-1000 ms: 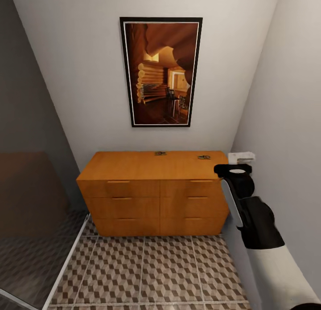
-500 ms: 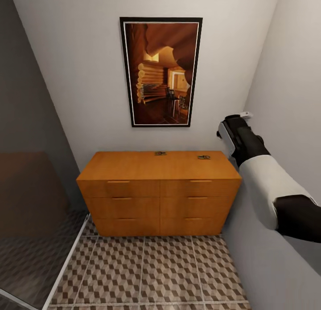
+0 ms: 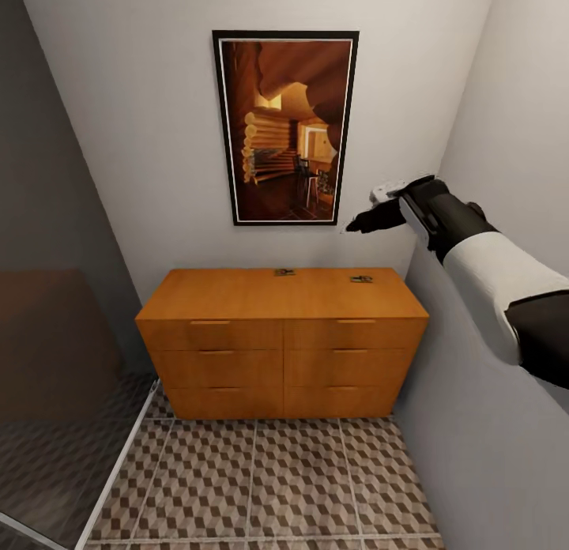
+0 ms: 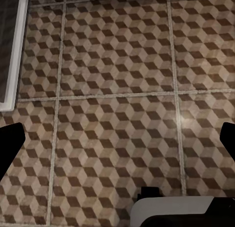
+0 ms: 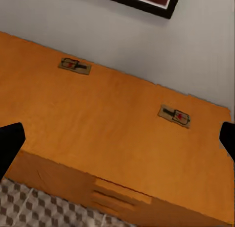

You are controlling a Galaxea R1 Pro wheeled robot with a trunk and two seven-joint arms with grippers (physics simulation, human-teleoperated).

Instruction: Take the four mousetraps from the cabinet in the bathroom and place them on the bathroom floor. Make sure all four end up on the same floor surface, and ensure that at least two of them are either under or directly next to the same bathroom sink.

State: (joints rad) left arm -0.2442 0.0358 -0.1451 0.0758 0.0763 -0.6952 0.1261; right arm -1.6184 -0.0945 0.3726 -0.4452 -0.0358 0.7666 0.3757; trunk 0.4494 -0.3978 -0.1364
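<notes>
We stand facing the cabinet, which fills the middle of the head view under a framed picture on the back wall. Two mousetraps rest on its flat top near the rear edge: one mousetrap at the centre, the other mousetrap toward the right end, well apart from each other. In the right wrist view they appear as the upper-left trap and the right-hand trap, each with a red spot and black wire.

Our right gripper is raised at the right of the head frame, above the cabinet's right end and clear of it. Its fingers are spread wide, black tips at both edges of the right wrist picture, with nothing between them. Our left gripper hangs over the bathroom floor, also spread and empty.

We judge the step in hand to be reaching for the nearer, right-hand trap. To do it well, we should come down from above, centre the flat board between the fingers, and pinch it by its long edges, away from the wire.
</notes>
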